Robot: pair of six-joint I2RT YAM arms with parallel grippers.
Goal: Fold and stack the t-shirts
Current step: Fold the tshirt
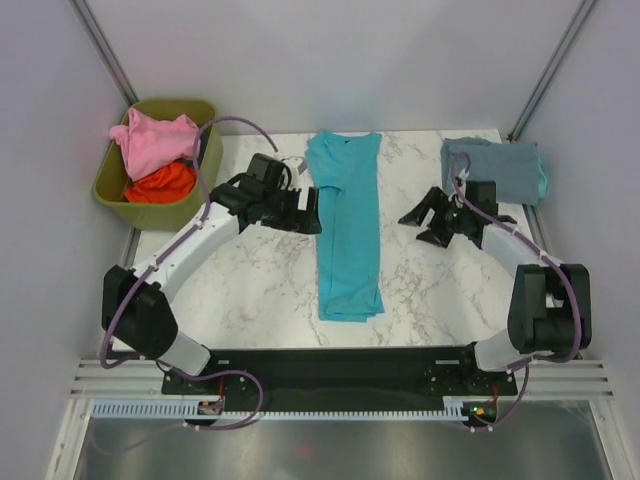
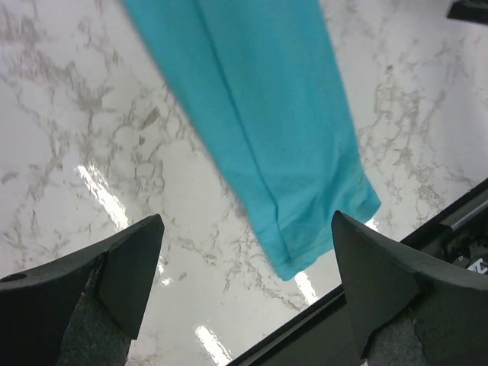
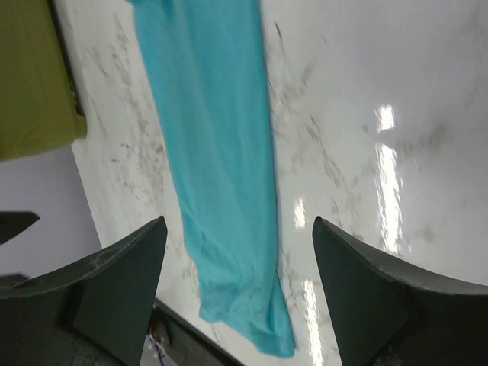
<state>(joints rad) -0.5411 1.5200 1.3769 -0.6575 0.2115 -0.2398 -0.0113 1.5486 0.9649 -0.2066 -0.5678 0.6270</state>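
A bright teal t-shirt (image 1: 348,228) lies folded lengthwise into a long strip down the middle of the marble table; it also shows in the left wrist view (image 2: 267,122) and the right wrist view (image 3: 217,175). A dusty grey-blue shirt (image 1: 495,168) lies folded at the back right. A pink shirt (image 1: 153,140) and an orange-red shirt (image 1: 160,184) lie crumpled in the bin. My left gripper (image 1: 310,213) hovers open and empty at the strip's left edge. My right gripper (image 1: 418,222) hovers open and empty to the strip's right.
An olive-green bin (image 1: 205,165) stands at the back left corner. The black base rail (image 1: 340,365) runs along the table's near edge. Grey walls and metal posts close in the sides.
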